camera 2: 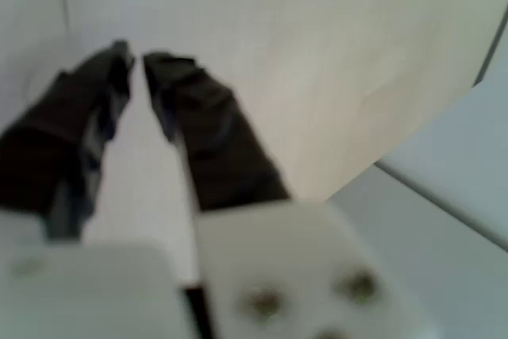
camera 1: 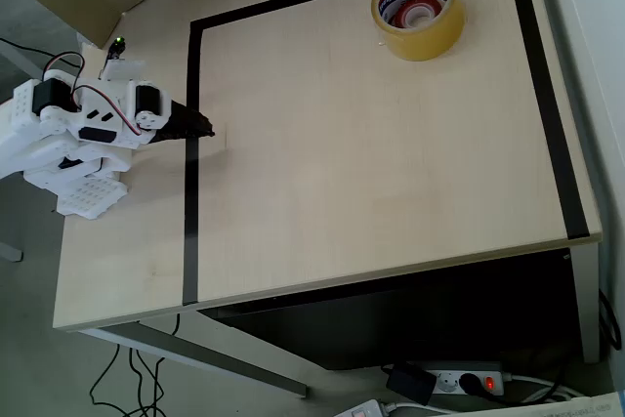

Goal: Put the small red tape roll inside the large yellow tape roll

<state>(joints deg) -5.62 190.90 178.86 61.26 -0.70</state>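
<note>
Pale wooden table (camera 1: 391, 173), a black tape border (camera 1: 192, 163) marking out the work area, grey floor and a power strip (camera 1: 459, 381) below the near edge. Now your gripper (camera 2: 136, 59): in the wrist view the two black fingers (camera 2: 198, 129) sit nearly together, just a thin sliver of gap at the tips, and nothing is between them. It's blurry, but you're carrying nothing. From overhead, the gripper (camera 1: 200, 128) is tucked at the left side, its tip lying right over the border line, with the white arm (camera 1: 78, 134) folded behind it.

Out across the table, well apart from you, the yellow roll (camera 1: 418, 10) stands flat in the far right corner. Look into its hole: the red roll (camera 1: 417, 15) already lies there, ringed by the printed white core.

So by my reading the job looks done. Red is inside yellow, and you're parked clear. Nothing seems left but to hold off.
</note>
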